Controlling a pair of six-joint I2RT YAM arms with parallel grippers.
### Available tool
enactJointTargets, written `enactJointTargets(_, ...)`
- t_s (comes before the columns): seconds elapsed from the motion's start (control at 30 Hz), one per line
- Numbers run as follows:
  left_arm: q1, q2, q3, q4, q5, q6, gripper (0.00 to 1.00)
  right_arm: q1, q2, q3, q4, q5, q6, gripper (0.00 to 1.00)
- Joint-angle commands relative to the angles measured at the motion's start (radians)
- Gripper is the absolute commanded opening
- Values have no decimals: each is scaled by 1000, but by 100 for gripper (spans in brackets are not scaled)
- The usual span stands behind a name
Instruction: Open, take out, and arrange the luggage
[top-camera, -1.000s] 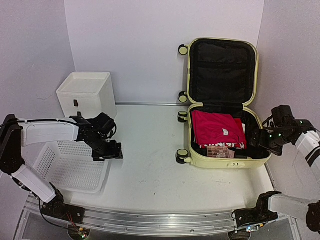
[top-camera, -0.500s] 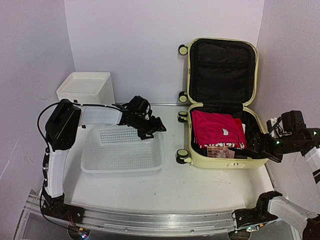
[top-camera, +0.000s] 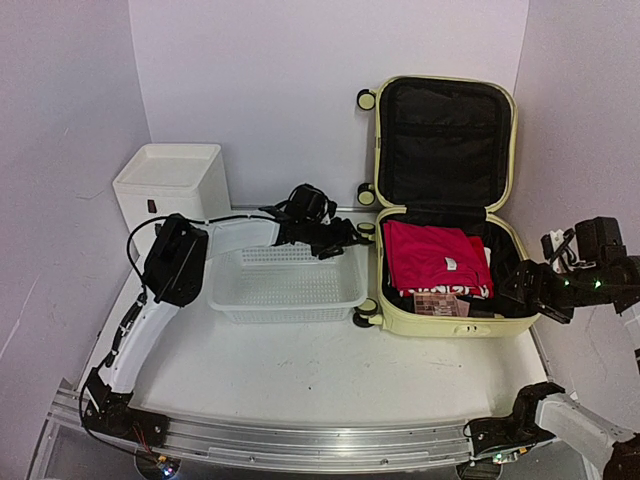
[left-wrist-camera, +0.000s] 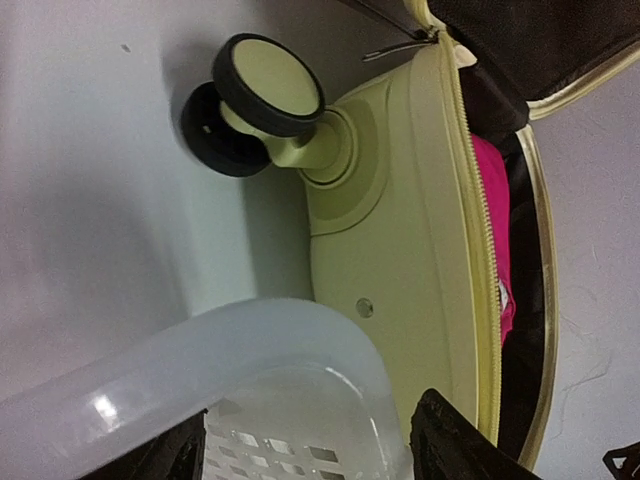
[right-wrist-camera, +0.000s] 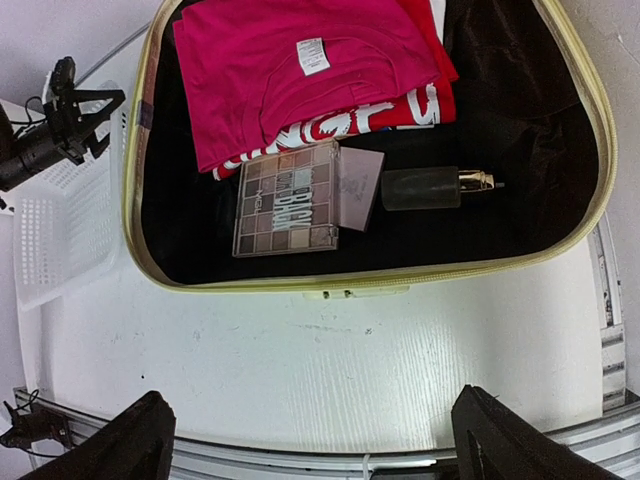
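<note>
From above, the luggage (top-camera: 445, 140) lies open at the right of the bench (top-camera: 300, 370), its lid upright against the back wall. The left hand (top-camera: 335, 240) is at the far rim of the white basket (top-camera: 290, 290), just beside the luggage's wheels (top-camera: 366, 232).

At the left wrist, its fingers are partly open around that rim.

At the right wrist, the right hand (right-wrist-camera: 310, 420) hangs released, fingers wide apart, above the bench by the luggage's front edge. Inside lie a pink shirt (right-wrist-camera: 300, 70), an eyeshadow palette (right-wrist-camera: 285, 200) and a small bottle (right-wrist-camera: 430, 187).

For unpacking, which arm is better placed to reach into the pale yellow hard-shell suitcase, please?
Probably right: the right gripper hovers open beside the suitcase; the left gripper is partly open around the rim of the white perforated plastic basket.
</note>
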Motion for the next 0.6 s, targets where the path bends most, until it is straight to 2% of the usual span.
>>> enactJointTargets(0.0,-6,79,179,30,139,107,72,3,-4,35,4,-9,-14,98)
enactJointTargets(0.1,-5,116,248,34,242,156,72,3,-2,29,4,-9,-11,98)
enactJointTargets(0.23,-8,108,241,57,328,142,77,3,17,8,15,-15,-10,98)
enactJointTargets(0.47,-3,-121,77,53,302,253,88,3,141,9,65,-50,-51,98)
enactJointTargets(0.57,7,-258,6,-15,292,332,91,4,206,44,69,-57,-78,98)
